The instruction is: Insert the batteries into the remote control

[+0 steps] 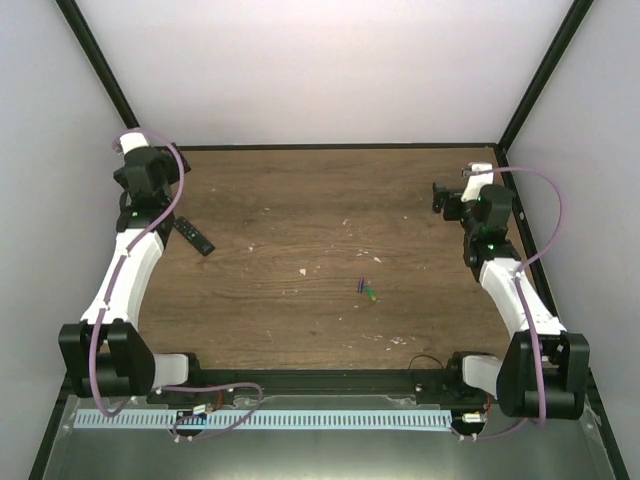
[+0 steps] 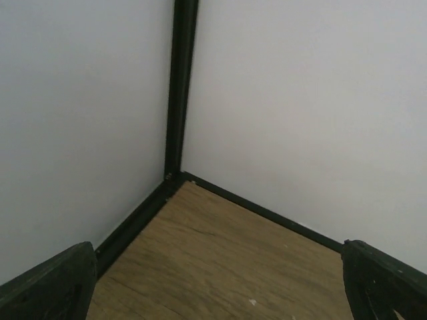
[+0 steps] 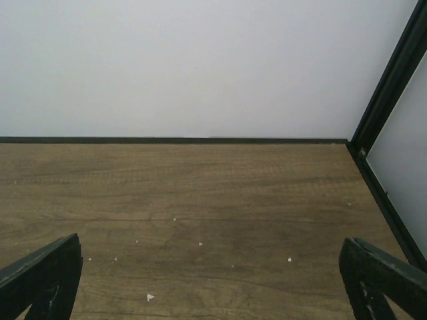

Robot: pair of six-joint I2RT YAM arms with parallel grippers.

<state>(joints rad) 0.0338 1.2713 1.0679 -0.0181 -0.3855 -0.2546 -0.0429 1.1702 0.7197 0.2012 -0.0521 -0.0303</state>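
1. Batteries (image 1: 366, 288) lie together on the bare wood near the middle of the table (image 1: 280, 190), a little toward its right edge. The blue-purple one (image 1: 363, 284) sits just on the far side of the green one (image 1: 371, 294), touching or nearly so.
2. Close to the left edge, about halfway back, the remote control (image 1: 194, 236) lies flat, its long axis slanting from far-left to near-right.
3. Over the far-left corner the left gripper (image 2: 217, 267) hangs spread wide and empty, facing the walls. The remote control is behind it, toward the near edge.
4. By the right edge the right gripper (image 3: 210, 267) is likewise spread and empty, facing the far edge. The batteries lie behind it, toward the near-left.
5. Judging from this, the left arm is nearer the remote control and the right arm nearer the batteries. Each must swing away from the far edge before reaching, since neither wrist view shows its target.
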